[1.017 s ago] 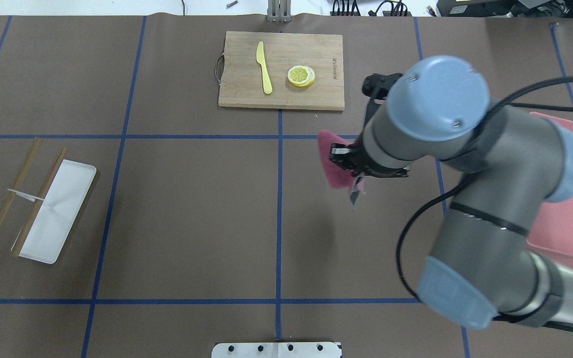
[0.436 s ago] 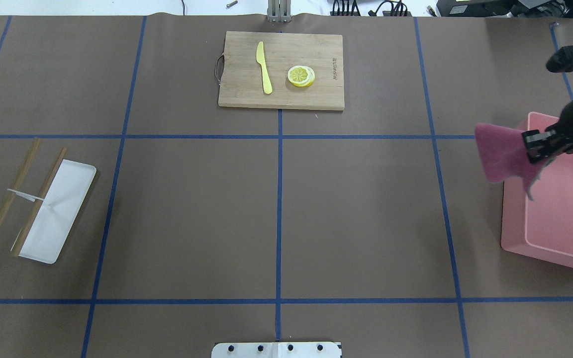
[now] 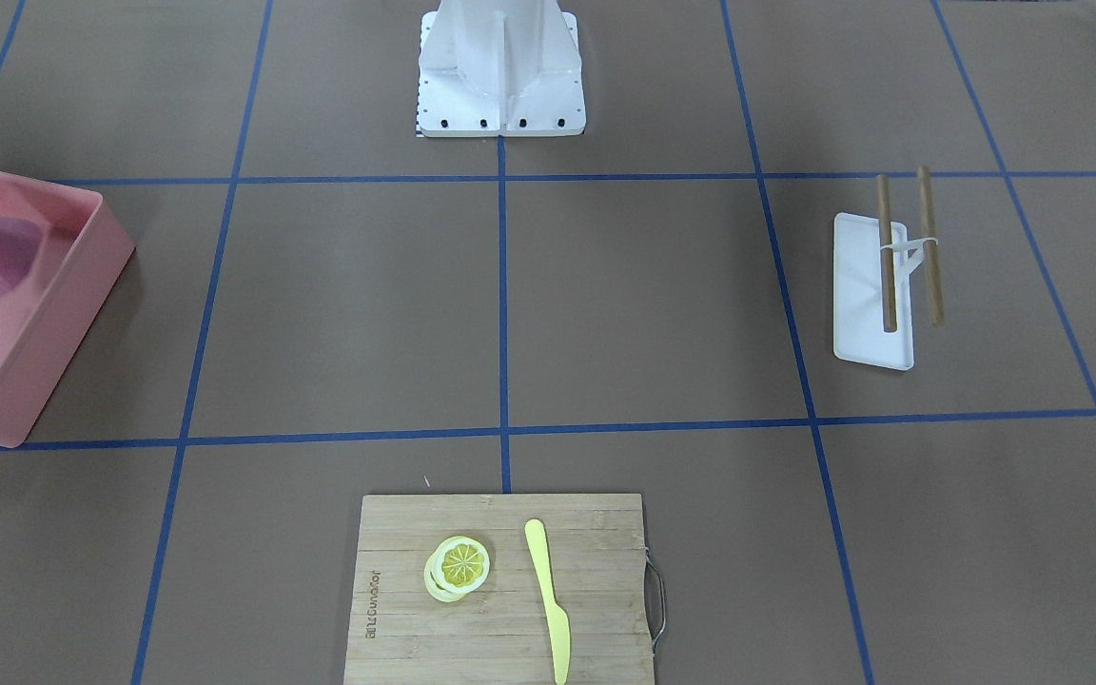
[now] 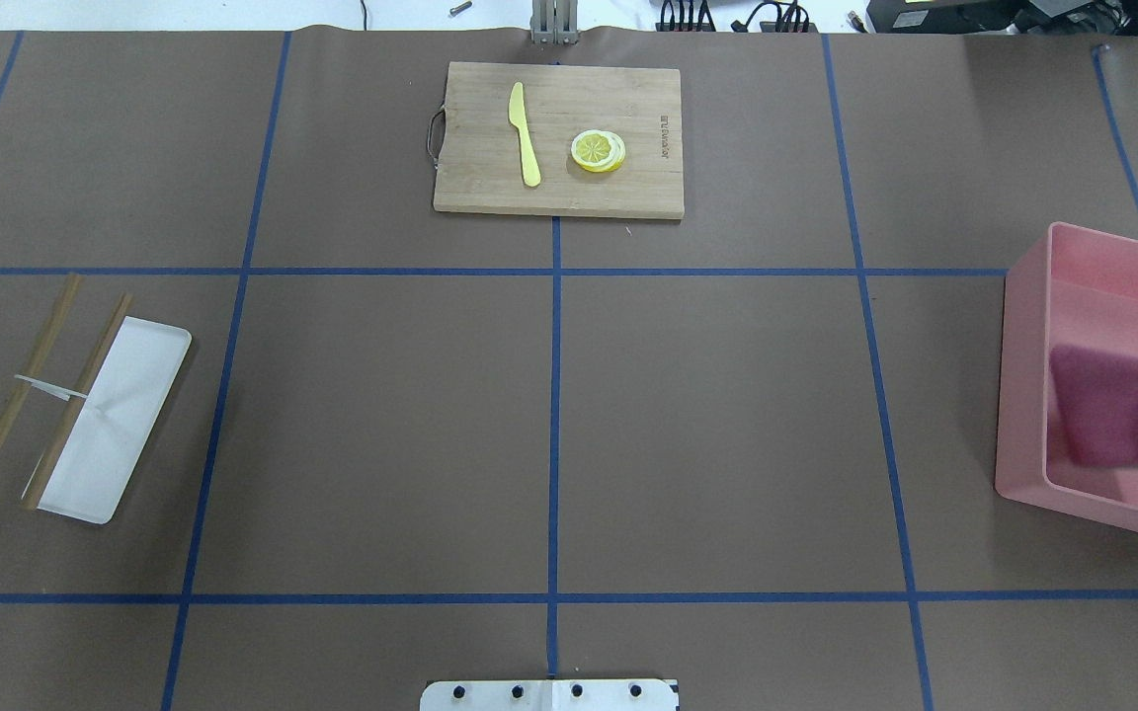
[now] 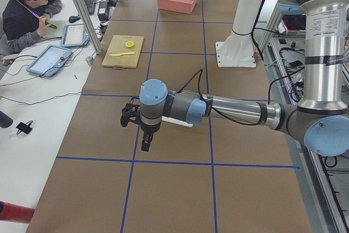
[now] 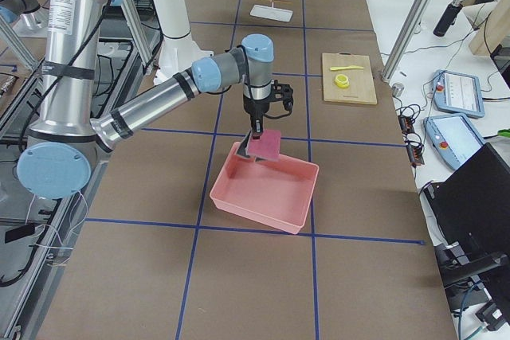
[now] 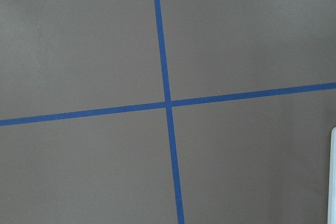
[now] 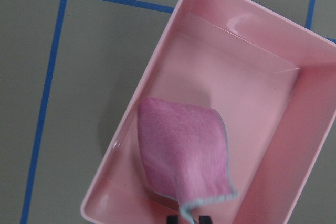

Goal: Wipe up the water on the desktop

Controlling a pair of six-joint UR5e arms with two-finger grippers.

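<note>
Your right gripper (image 8: 188, 217) pinches the pink cloth (image 8: 181, 156), dangling over the pink bin (image 8: 247, 30) on the desktop (image 4: 381, 425). Left gripper (image 5: 146, 144), well away from the bin: fingers, can't tell.

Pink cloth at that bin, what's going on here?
The right gripper pinches the pink cloth by one edge, and the cloth hangs down into the pink bin at the robot's right end of the desktop. Whether it touches the bin floor is unclear. No water shows on the desktop. The left gripper hangs above the desktop near the white tray, touching nothing.
</note>
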